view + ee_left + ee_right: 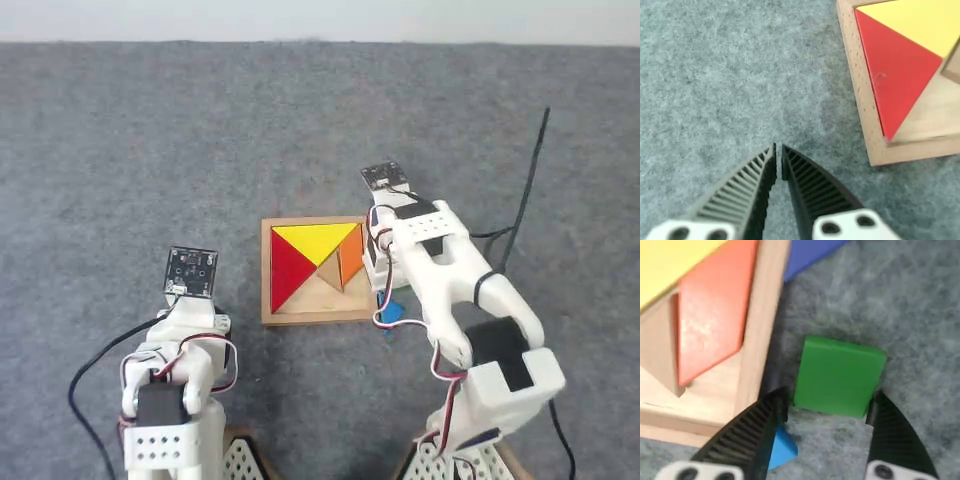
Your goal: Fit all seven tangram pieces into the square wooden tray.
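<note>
The grey carpet point(120, 130) covered the whole table. On it, at the near edge, stood the two arms. The right arm point(470, 300) was stretched along the right side of the tray, and the left arm point(175, 390) was well apart from the tray, to its left. The left gripper point(778, 147) hung over bare carpet near the tray's corner, its fingers together w/ nothing btw. them. The right gripper point(827, 396) was low over the carpet just outside the tray, fingers apart, one at each side of the green square; a thin dark gap showed at one side. The square wooden tray point(266, 270) lay flat in the middle of the table, partly filled. Inside it the yellow triangle point(315, 240) lay along the far wall, and the red triangle point(288, 275) along the left wall, the two touching along one edge. The orange parallelogram point(350, 265) lay against the right wall, next to the yellow one. Beside it sat a natural-wood triangle point(330, 272); the rest of the tray floor was bare wood. The green square point(837, 375) lay flat on the carpet, outside the tray, just beside its right wall. A dark-blue piece point(810, 252) lay on the carpet, also outside that wall, and a light-blue piece point(392, 312) lay nr. the tray's corner, under the right arm.
</note>
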